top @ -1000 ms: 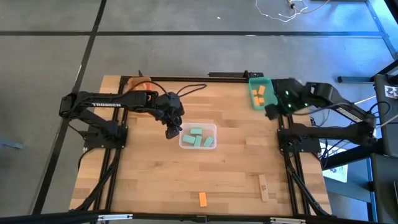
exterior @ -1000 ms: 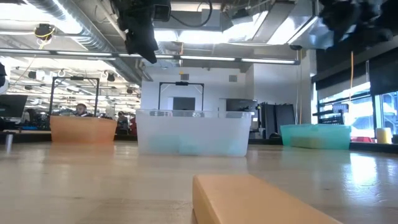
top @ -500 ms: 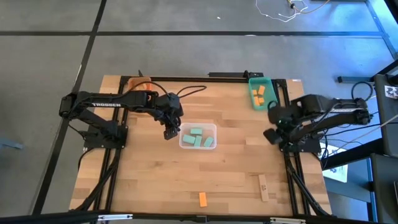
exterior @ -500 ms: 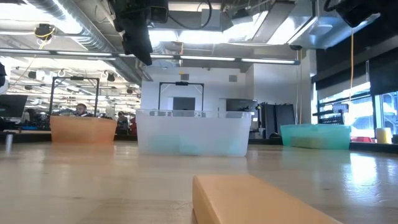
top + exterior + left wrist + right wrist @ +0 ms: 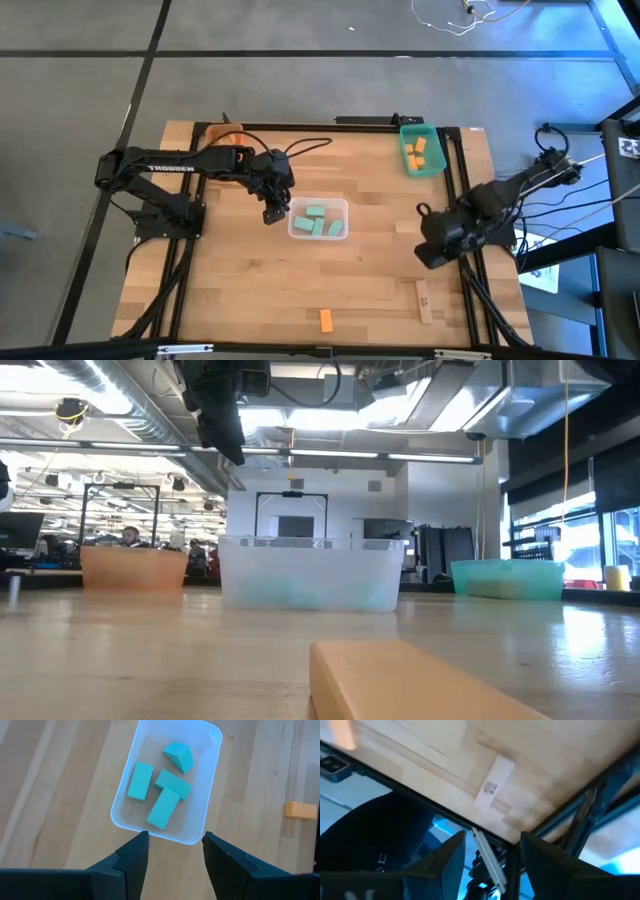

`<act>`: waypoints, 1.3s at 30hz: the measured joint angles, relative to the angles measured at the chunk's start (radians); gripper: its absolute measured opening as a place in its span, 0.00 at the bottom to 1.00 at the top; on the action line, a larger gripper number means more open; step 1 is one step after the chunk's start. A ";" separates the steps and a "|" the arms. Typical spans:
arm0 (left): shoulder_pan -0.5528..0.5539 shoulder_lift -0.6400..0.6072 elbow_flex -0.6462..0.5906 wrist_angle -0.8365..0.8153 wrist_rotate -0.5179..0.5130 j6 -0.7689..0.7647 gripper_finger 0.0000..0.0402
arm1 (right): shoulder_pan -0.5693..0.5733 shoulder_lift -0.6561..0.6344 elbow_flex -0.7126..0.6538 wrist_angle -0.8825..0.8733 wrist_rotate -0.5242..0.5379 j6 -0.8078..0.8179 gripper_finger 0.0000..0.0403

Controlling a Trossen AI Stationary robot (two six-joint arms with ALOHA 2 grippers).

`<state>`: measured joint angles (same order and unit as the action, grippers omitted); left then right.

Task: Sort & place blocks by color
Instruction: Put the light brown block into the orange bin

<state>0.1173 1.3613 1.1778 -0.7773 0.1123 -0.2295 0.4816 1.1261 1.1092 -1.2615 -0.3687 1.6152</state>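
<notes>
Several mint green blocks (image 5: 162, 785) lie inside the clear tray (image 5: 318, 220). Orange blocks (image 5: 417, 153) lie in the teal tray (image 5: 421, 135) at the far right. One orange block (image 5: 326, 320) and one tan block (image 5: 424, 300) lie flat on the table near its near edge. My left gripper (image 5: 175, 850) hangs open and empty above the clear tray's left end (image 5: 275, 210). My right gripper (image 5: 492, 855) is open and empty, held above the table's right side (image 5: 430, 255), with the tan block (image 5: 494, 782) ahead of it.
An orange tray (image 5: 224, 131) sits at the far left corner, partly behind the left arm. In the low view the clear tray (image 5: 310, 572) stands between the orange tray (image 5: 133, 568) and the teal tray (image 5: 507, 578). A block (image 5: 410, 680) lies close to that camera.
My right gripper has swung from beside the teal tray toward the table's near edge along the right side, staying empty. My left gripper has shifted slightly away from the clear tray in the first half second, then kept still. No block has moved.
</notes>
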 joint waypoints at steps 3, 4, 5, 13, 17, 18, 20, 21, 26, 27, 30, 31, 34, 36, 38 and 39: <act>0.000 0.000 0.000 0.000 0.001 0.014 0.44 | 0.067 0.026 -0.028 0.059 -0.002 0.121 0.47; 0.000 0.000 0.000 0.000 0.003 0.022 0.44 | 0.088 0.032 -0.046 0.094 -0.001 0.160 0.47; 0.000 0.000 0.000 0.000 0.005 0.028 0.44 | 0.106 0.039 -0.065 0.134 0.000 0.193 0.47; 0.000 0.000 0.000 0.000 0.008 0.057 0.44 | 0.222 0.108 -0.234 0.433 0.007 0.388 0.47; 0.000 0.000 0.000 0.000 0.009 0.057 0.44 | 0.258 0.155 -0.304 0.553 0.008 0.423 0.47; 0.000 0.000 0.000 0.000 0.009 0.057 0.44 | 0.263 0.168 -0.317 0.580 0.008 0.424 0.47; 0.000 0.000 0.000 0.000 0.009 0.057 0.44 | 0.273 0.197 -0.343 0.622 0.008 0.424 0.47; 0.000 0.000 0.000 0.000 0.008 0.057 0.44 | 0.277 0.212 -0.350 0.631 0.008 0.426 0.47; 0.000 0.000 0.000 0.000 0.008 0.057 0.44 | 0.290 0.287 -0.353 0.647 0.008 0.427 0.47; 0.000 0.000 0.000 0.000 0.008 0.057 0.44 | 0.290 0.300 -0.353 0.653 0.008 0.427 0.47; 0.000 0.000 0.000 0.000 0.008 0.057 0.44 | 0.290 0.344 -0.353 0.690 0.008 0.425 0.47; 0.000 0.000 0.000 0.000 0.008 0.057 0.44 | 0.290 0.358 -0.353 0.701 0.008 0.425 0.47; 0.000 0.000 0.000 0.000 0.008 0.058 0.44 | 0.290 0.397 -0.352 0.753 0.008 0.422 0.47; 0.000 0.000 0.000 0.000 0.008 0.058 0.44 | 0.290 0.423 -0.352 0.768 0.008 0.420 0.47; 0.000 0.000 0.000 0.000 0.008 0.058 0.44 | 0.290 0.446 -0.352 0.777 0.002 0.412 0.47; 0.000 0.000 0.000 0.000 0.008 0.058 0.44 | 0.290 0.456 -0.351 0.777 -0.005 0.402 0.47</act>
<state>0.1173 1.3613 1.1778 -0.7769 0.1207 -0.1715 0.7715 1.5818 0.7578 -0.4847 -0.3740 2.0174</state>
